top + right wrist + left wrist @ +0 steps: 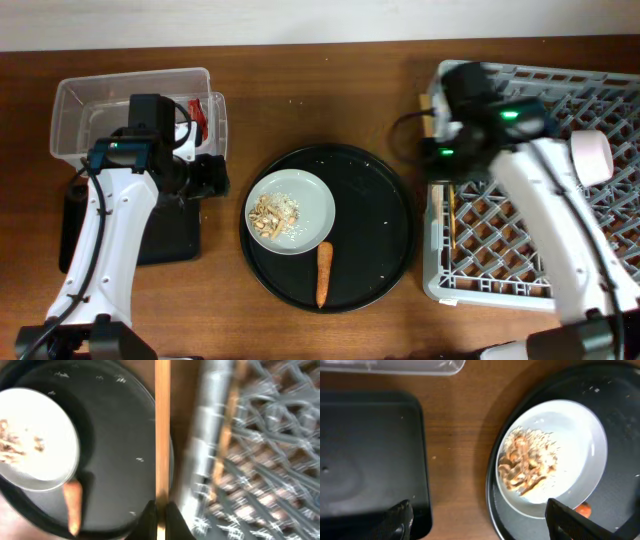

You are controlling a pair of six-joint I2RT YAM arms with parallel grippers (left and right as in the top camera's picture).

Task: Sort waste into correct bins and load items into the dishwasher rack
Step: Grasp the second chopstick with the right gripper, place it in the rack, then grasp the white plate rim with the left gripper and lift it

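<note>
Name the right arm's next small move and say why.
Probably carry the right gripper slightly sideways over the dishwasher rack, then open. It is shut on a chopstick that, in the wrist view, lies beside the rack's wall, not above the grid where the other chopstick rests.

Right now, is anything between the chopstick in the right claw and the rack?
Nothing visible. The right claw is shut on the chopstick, which hangs over the edge of the round black tray, beside the near wall of the rack. A second chopstick lies just inside that wall.
</note>
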